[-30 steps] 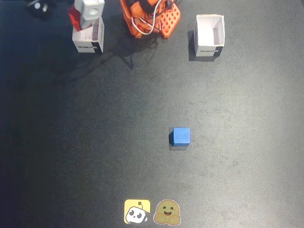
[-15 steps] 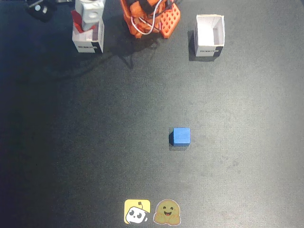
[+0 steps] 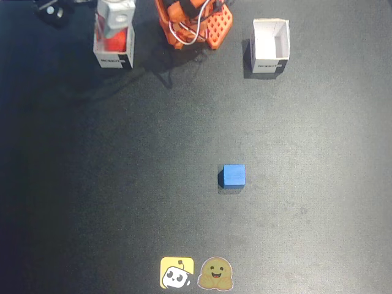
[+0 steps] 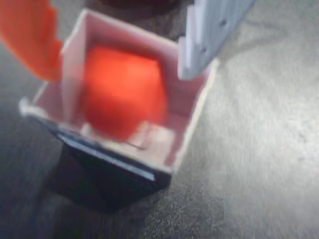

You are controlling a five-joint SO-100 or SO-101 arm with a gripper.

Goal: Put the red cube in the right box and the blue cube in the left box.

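Note:
The red cube [image 4: 122, 97] lies inside the white box [image 3: 113, 59] at the upper left of the fixed view, where red shows inside it [image 3: 116, 43]. My gripper [image 3: 115, 24] hangs right over that box. In the wrist view the gripper [image 4: 119, 72] is open: the orange finger [image 4: 35, 40] and the grey-white finger [image 4: 209, 35] stand apart on either side of the cube, above the box's walls [image 4: 192, 117]. The blue cube [image 3: 233, 175] sits alone on the dark mat, right of centre. The other white box [image 3: 269, 44] at the upper right is empty.
The orange arm base [image 3: 196, 21] stands between the two boxes at the top edge. A dark object [image 3: 54, 11] lies at the top left corner. Two stickers [image 3: 197, 273] sit at the mat's bottom edge.

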